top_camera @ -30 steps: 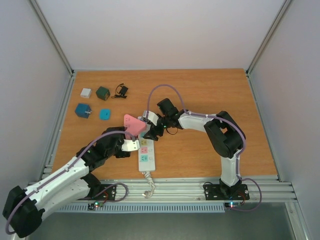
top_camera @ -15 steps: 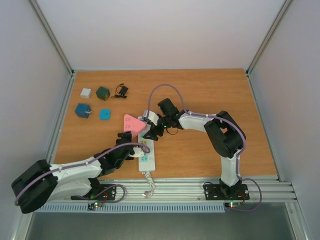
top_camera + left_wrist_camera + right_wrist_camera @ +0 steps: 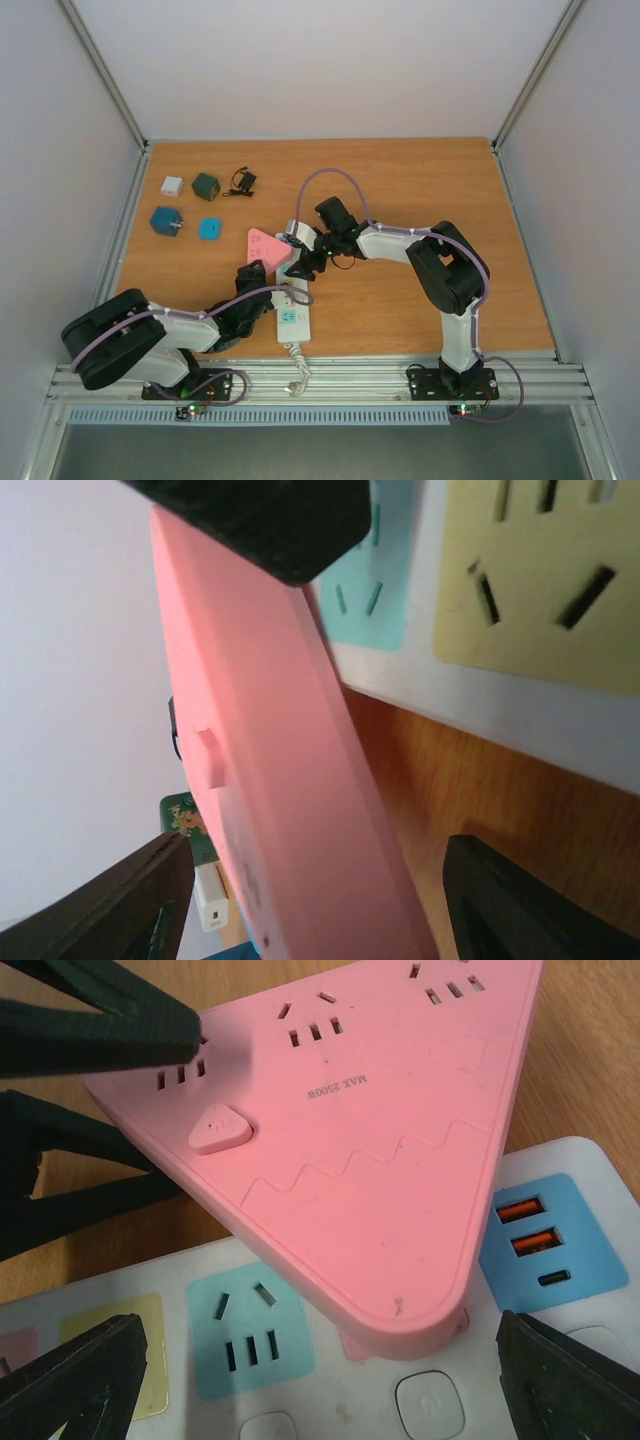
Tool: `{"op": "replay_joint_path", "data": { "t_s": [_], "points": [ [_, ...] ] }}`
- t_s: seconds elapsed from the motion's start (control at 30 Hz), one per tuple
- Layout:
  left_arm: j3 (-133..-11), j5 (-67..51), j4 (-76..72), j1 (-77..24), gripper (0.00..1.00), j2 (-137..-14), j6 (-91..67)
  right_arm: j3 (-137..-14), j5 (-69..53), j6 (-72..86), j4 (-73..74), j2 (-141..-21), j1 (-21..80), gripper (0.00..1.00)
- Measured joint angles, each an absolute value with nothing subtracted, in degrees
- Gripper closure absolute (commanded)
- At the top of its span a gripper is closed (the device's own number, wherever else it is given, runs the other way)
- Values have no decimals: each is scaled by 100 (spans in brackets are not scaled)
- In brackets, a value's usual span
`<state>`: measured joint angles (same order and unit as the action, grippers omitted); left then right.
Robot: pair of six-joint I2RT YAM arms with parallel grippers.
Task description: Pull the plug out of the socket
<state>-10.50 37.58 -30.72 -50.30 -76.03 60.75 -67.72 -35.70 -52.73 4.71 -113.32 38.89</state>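
The socket (image 3: 291, 312) is a long white power strip with pastel outlet faces and lies near the table's front edge. A pink triangular plug (image 3: 266, 247) sits on its far end, overhanging to the left. In the right wrist view the plug (image 3: 360, 1160) is seated on the strip (image 3: 330, 1410) beside a blue USB panel. My right gripper (image 3: 305, 258) is open over that end, its fingers wide either side (image 3: 320, 1380). My left gripper (image 3: 266, 287) is open, low beside the strip. The plug's edge (image 3: 270, 780) stands between its spread fingers (image 3: 315, 910) with gaps on both sides.
At the back left of the table lie a white cube (image 3: 172, 185), a dark green cube (image 3: 205, 185), a small black adapter (image 3: 243, 181), a blue cube (image 3: 165, 221) and a small cyan block (image 3: 209, 228). The strip's coiled cord (image 3: 297, 368) runs over the front rail.
The left arm has folded down low towards the front left, its gripper dropping beside the strip. The pink plug and the right gripper have stayed in place.
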Motion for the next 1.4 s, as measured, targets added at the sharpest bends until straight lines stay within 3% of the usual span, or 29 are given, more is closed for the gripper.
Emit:
{"op": "replay_joint_path", "data": {
  "t_s": [0.43,0.93,1.17,1.4],
  "points": [
    [-972,4248,-4827,-5041,50,-8744,6248,-6772,-3592,-5415,381,-11391,3889,4],
    [-873,4709,-6055,-5085,98,-9330,6545,-6875,-3607,-5535,384,-11478,3883,4],
    [-819,4727,-6270,-5092,99,-9428,6600,-6888,-3607,-5535,357,-11513,3881,4],
    [-655,5166,-7760,-5262,99,-10486,6912,-7019,-3614,-5527,401,-11605,3881,4]
  ]
}}
